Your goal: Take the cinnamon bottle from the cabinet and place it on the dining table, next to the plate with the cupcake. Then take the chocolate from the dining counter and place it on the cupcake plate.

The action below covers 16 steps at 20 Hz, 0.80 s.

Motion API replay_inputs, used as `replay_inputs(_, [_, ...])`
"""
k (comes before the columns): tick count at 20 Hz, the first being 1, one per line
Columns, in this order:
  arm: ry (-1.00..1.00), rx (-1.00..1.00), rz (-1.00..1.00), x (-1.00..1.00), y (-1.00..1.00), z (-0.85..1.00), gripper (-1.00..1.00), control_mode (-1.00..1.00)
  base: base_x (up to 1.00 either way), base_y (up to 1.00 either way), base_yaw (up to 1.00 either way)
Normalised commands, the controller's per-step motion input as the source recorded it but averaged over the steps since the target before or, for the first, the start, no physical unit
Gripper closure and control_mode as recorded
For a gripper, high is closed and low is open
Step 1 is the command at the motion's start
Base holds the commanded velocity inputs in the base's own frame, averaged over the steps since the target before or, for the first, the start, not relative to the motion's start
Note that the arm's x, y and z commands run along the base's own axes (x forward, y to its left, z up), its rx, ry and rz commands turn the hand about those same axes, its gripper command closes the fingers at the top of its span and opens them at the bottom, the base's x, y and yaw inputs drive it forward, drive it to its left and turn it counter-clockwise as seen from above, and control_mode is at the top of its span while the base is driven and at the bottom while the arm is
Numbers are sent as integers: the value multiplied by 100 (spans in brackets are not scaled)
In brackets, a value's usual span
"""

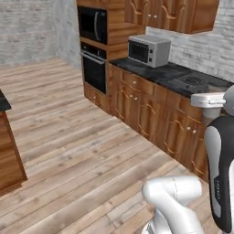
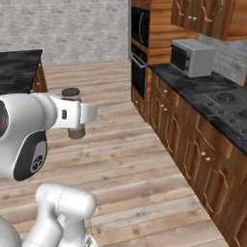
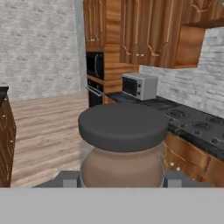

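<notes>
The small cylindrical cinnamon bottle with its black cap and brown lower body [image 3: 122, 151] is held upright in the two-finger gripper [image 3: 118, 179], whose jaws are closed narrowly against the bottle's sides. In the right base view the same bottle [image 2: 74, 114] is seen clamped at the end of the white arm, carried in the air well above the pale plank floor [image 2: 130, 159], with its long axis vertical and the cap on top.

The first half of the task is judged to be partly done: the bottle is out of the cabinet but has not yet been set down. The long black marble dining table with pale veins and a wooden base [image 2: 17, 70] is seen at the far left of the right base view, well apart from the bottle and beyond it to the robot's left. A corner of that table [image 1: 4, 103] is also caught at the left edge of the left base view.

The coming move turns on this one relation: the table lies to the left of the held bottle, across open floor, so a drive or swing leftwards is judged to be needed. The plate, cupcake and chocolate cannot be made out on the table, so the exact placing spot cannot be told.

The grey microwave [image 2: 192, 57] on the black worktop lies on the opposite side, right of the table.
</notes>
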Motion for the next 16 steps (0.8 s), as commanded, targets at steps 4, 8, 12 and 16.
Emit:
replay_inputs(4, [0,0,0,0,0,0,100,100,42,64,56])
replay_inputs(8, [0,0,0,0,0,0,100,100,60,85,41])
replay_inputs(12, [0,0,0,0,0,0,100,100,56,100,43])
replay_inputs(16, [0,0,0,0,0,0,100,100,48,100,44])
